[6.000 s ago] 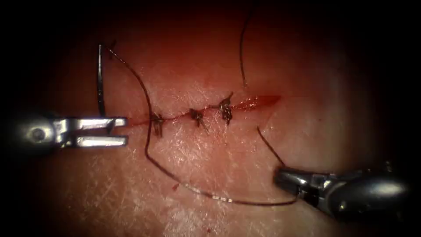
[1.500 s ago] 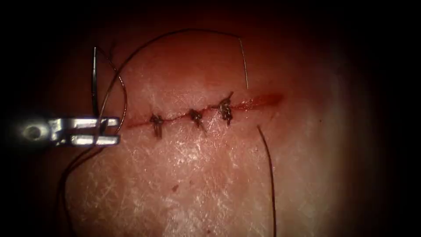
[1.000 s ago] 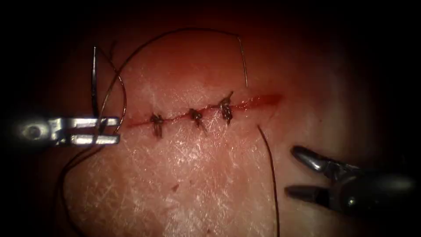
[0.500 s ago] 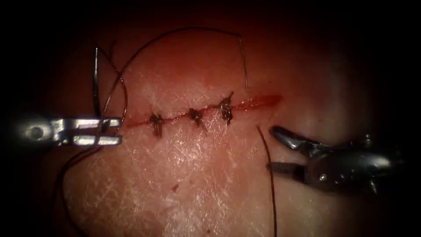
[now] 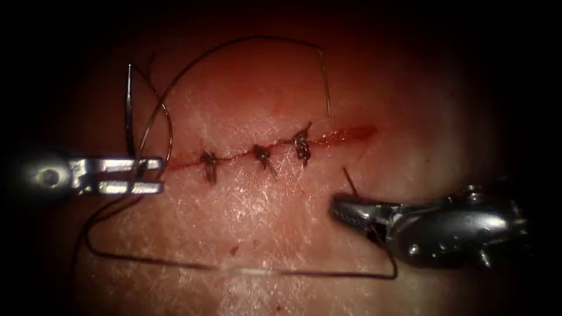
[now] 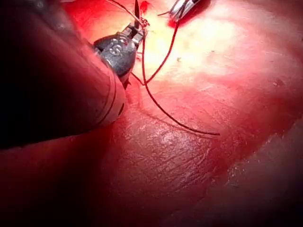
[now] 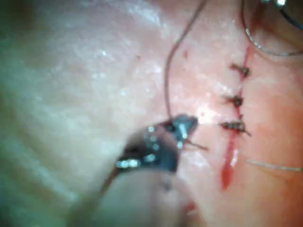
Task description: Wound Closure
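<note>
so the tissue carries a cut with three knots. right tool is clamped on the thread below the cut; left tool grips the needle away from its tail, clear of tissue.

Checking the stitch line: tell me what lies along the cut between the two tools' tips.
In the endoscope view, three knotted stitches sit on the cut between the left tool, holding the needle, and the right tool, shut on the thread.

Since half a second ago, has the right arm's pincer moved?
Yes. The right pincer has shifted left toward the stitched cut and closed on the thread below the cut; it was open before.
</note>
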Controlling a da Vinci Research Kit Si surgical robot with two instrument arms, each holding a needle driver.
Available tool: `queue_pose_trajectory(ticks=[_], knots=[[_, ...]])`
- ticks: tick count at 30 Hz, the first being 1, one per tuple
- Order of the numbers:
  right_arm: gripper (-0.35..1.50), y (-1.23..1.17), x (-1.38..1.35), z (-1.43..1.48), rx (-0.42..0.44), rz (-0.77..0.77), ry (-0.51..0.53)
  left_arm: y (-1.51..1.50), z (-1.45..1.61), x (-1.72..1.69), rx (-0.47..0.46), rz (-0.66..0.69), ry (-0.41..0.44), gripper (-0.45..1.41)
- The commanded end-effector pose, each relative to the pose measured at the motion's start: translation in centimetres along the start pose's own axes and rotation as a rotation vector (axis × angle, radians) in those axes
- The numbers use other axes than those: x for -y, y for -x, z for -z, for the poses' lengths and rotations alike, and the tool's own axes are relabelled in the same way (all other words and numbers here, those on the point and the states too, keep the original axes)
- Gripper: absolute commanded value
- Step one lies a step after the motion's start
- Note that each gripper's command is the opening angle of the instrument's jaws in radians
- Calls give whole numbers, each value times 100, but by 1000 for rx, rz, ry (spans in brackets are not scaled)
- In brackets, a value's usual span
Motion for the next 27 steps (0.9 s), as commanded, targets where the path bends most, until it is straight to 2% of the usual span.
queue_pose_trajectory(ticks=[1,4,15,27], knots=[[-35,-3,9,-3,6,-13,-9,4,-8,-1,-2,6,1,-45],[-35,-10,16,2,10,-20,-31,4,-8,-1,-2,6,2,-45],[-35,-66,46,16,-2,1,-101,5,-7,-1,-2,6,2,-45],[-35,-102,65,29,-21,5,-143,5,-7,-1,-2,6,2,-45]])
